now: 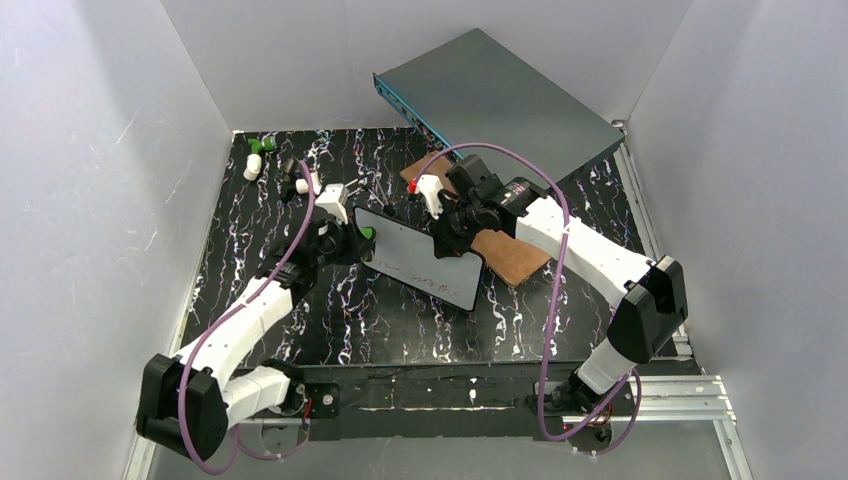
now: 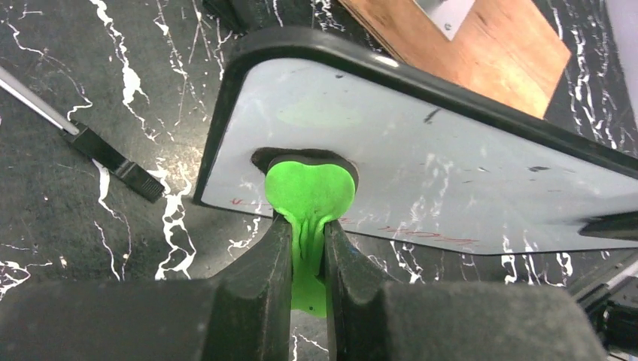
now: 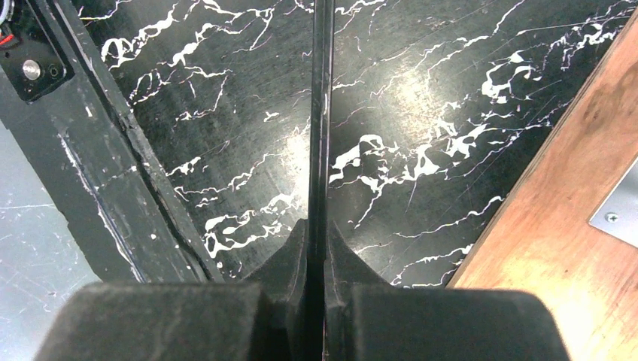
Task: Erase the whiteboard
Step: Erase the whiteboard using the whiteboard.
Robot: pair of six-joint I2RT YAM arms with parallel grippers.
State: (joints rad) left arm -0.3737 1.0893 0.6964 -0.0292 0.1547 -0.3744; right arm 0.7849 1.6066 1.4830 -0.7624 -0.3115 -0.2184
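Observation:
The whiteboard (image 1: 420, 255) is a small white board with a black rim, held tilted above the black marbled table. Faint red writing runs along its near edge (image 2: 421, 232). My right gripper (image 1: 445, 232) is shut on the board's far edge, which shows edge-on in the right wrist view (image 3: 319, 135). My left gripper (image 1: 362, 240) is shut on a green eraser (image 2: 310, 192), whose rounded pad presses on the board's left end (image 2: 481, 173).
A brown wooden plank (image 1: 505, 250) lies under the right arm. A grey-teal metal box (image 1: 500, 95) leans at the back. A thin silver rod with a black end (image 2: 90, 143) lies left of the board. Small white and green pieces (image 1: 257, 157) sit at the far left.

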